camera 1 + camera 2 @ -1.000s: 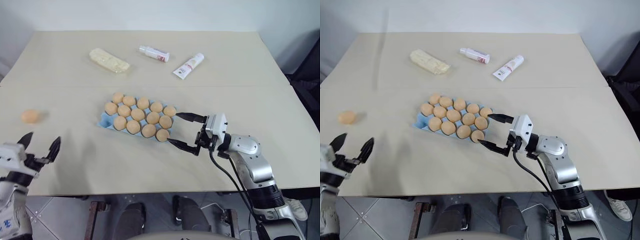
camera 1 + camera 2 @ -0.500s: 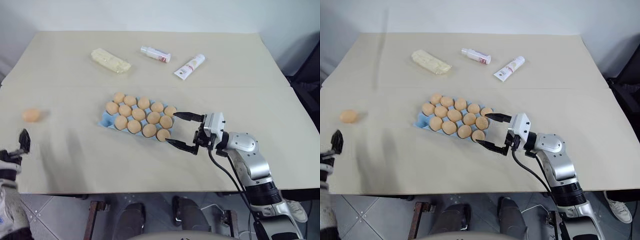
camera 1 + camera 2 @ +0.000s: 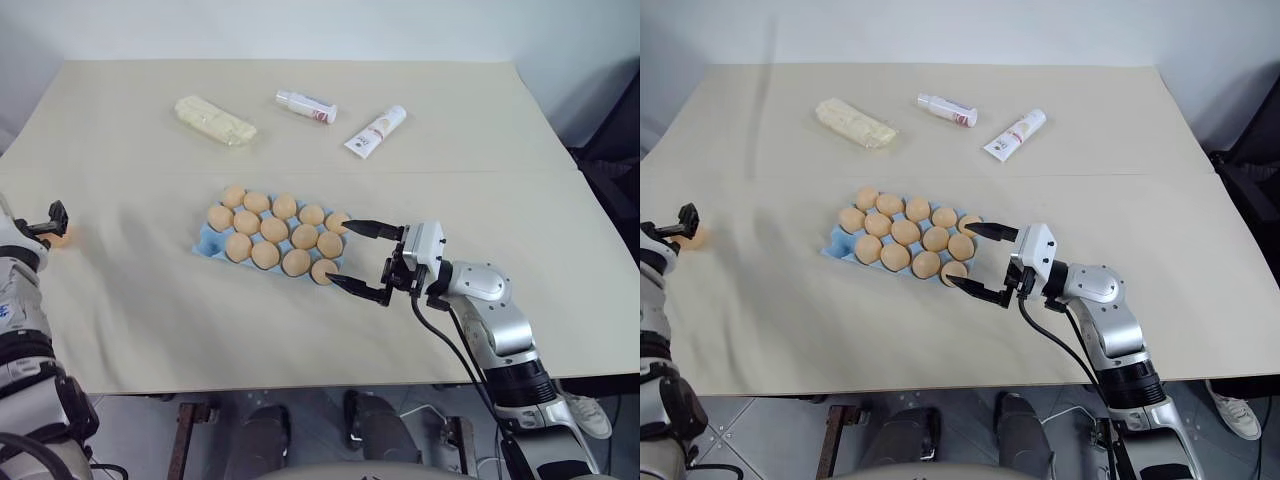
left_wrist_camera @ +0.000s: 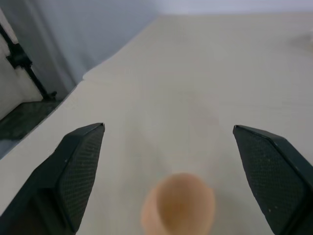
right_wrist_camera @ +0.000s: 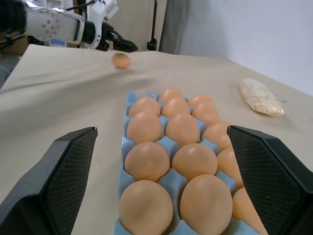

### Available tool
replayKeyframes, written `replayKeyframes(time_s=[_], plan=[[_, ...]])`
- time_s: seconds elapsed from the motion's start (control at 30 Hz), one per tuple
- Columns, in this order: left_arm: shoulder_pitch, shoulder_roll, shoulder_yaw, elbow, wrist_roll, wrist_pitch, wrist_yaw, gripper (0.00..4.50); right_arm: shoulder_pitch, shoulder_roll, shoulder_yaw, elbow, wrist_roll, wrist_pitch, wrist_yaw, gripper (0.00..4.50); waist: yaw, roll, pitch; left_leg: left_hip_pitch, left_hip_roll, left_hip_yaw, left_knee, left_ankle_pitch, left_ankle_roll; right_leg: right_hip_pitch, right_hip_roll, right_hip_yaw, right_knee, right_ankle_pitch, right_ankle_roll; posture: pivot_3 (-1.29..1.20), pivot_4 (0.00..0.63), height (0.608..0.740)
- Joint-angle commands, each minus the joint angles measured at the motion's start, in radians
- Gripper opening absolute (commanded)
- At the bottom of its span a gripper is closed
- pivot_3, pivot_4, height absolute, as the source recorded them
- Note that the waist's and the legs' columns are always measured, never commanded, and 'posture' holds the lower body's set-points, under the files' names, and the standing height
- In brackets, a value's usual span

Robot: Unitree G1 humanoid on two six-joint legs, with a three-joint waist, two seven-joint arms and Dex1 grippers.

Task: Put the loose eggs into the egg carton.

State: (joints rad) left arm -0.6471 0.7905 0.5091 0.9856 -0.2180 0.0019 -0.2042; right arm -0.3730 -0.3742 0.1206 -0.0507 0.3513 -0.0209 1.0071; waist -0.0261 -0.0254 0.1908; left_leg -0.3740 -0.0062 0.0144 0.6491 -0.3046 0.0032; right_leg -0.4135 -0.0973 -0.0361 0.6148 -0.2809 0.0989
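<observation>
Orange-tan and smooth, one loose egg is lying by itself on the cream table, close to the table's left edge and well apart from the carton. The left gripper is still moving toward this egg with its two black fingers spread wide open, and the egg is lying below and ahead of them, not yet between them. From the head camera the left gripper is partly covering the egg, so just a bit of orange is peeking out beside it. Near the middle of the table the light blue egg carton is lying flat, and many more eggs are sitting in its cups in three rows. The right gripper is waiting just beside the right end of the carton, pointing at it. Its jaws are wide open and holding nothing, with one finger near the back corner and the other near the front corner, close by the end eggs. Farther back on the table a pale yellow wrapped bar is lying toward the left. Two white tubes are lying near it to the right, one small tube and one longer tube.
</observation>
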Motion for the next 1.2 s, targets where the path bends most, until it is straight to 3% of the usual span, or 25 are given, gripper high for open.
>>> replayKeyframes(time_s=[0.03, 0.17, 0.2, 0.27, 0.47, 0.53, 0.67, 0.77, 0.97, 1.2], plan=[[-0.054, 0.033, -0.042, 0.116, 0.04, -0.016, -0.004, 4.48, 0.013, -0.007, -0.011, -0.048, 0.003, -0.009, -0.014, 4.5, -0.001, 0.0, 0.0, 0.0, 0.0, 0.001, 0.0, 0.0, 0.0, 0.0, -0.001, -0.003, 0.0, 0.0, 0.0, 0.0, 0.15, 0.74], [-0.09, 0.038, -0.071, 0.18, 0.051, -0.023, 0.0, 4.48, 0.023, -0.012, -0.014, -0.064, 0.002, -0.005, -0.03, 4.5, -0.001, 0.0, 0.0, 0.0, 0.001, 0.004, 0.0, -0.001, -0.001, -0.001, -0.003, -0.012, 0.0, 0.0, 0.0, 0.0, 0.15, 0.74], [-0.091, 0.039, -0.071, 0.187, 0.05, -0.032, 0.007, 4.3, 0.026, -0.012, -0.014, -0.066, 0.002, -0.004, -0.034, 4.5, 0.0, 0.0, 0.0, 0.0, 0.001, 0.005, 0.0, -0.002, -0.001, -0.002, -0.004, -0.013, 0.0, 0.0, 0.0, 0.0, 0.15, 0.74], [-0.093, 0.04, -0.068, 0.197, 0.042, -0.039, -0.003, 3.89, 0.03, -0.012, -0.013, -0.071, 0.001, -0.004, -0.04, 4.5, 0.0, 0.0, 0.0, 0.0, 0.001, 0.006, 0.0, -0.002, -0.001, -0.002, -0.005, -0.015, 0.0, 0.0, 0.0, 0.0, 0.15, 0.74], [-0.056, 0.036, -0.048, 0.18, 0.007, -0.125, -0.081, 2.01, 0.043, -0.01, -0.007, -0.074, 0.0, -0.006, -0.049, 4.5, 0.0, 0.0, 0.0, 0.0, 0.001, 0.007, 0.002, -0.002, 0.0, -0.002, -0.005, -0.014, 0.001, 0.0, 0.0, 0.0, 0.15, 0.74], [-0.036, 0.028, -0.025, 0.156, -0.026, -0.176, -0.144, 1.94, 0.044, -0.01, -0.006, -0.073, 0.0, -0.007, -0.049, 4.5, -0.002, 0.0, 0.0, 0.0, 0.001, 0.007, 0.001, -0.002, 0.0, -0.002, -0.006, -0.014, 0.001, 0.0, 0.0, 0.0, 0.15, 0.74], [0.042, -0.017, -0.018, -0.013, -0.117, -0.274, -0.42, 1.93, 0.039, -0.011, -0.007, -0.064, 0.0, -0.007, -0.048, 4.5, -0.001, 0.0, 0.0, 0.0, 0.001, 0.008, 0.001, -0.002, -0.001, -0.002, -0.006, -0.014, 0.001, 0.0, 0.0, 0.0, 0.15, 0.74], [0.178, -0.077, -0.09, -0.357, -0.228, -0.139, -0.64, 1.93, 0.039, -0.013, -0.006, -0.058, -0.002, -0.007, -0.046, 4.5, 0.001, 0.0, 0.0, 0.0, 0.001, 0.007, 0.002, -0.003, 0.0, -0.002, -0.008, -0.014, 0.001, 0.0, 0.0, 0.0, 0.15, 0.74], [0.291, -0.114, -0.217, -0.7, -0.239, 0.008, -0.713, 1.93, 0.036, -0.011, -0.001, -0.05, -0.003, -0.007, -0.044, 4.5, -0.002, 0.0, 0.0, 0.001, 0.0, 0.006, 0.002, -0.003, 0.002, 0.0, -0.012, -0.012, 0.0, 0.0, -0.001, 0.0, 0.15, 0.74], [0.292, -0.131, -0.31, -0.73, -0.184, 0.003, -0.754, 1.93, 0.05, -0.008, -0.001, -0.072, -0.006, -0.001, -0.056, 4.5, -0.002, 0.0, 0.0, 0.002, 0.0, 0.008, 0.002, -0.003, 0.002, 0.0, -0.01, -0.013, 0.001, 0.0, -0.001, 0.0, 0.15, 0.74]])
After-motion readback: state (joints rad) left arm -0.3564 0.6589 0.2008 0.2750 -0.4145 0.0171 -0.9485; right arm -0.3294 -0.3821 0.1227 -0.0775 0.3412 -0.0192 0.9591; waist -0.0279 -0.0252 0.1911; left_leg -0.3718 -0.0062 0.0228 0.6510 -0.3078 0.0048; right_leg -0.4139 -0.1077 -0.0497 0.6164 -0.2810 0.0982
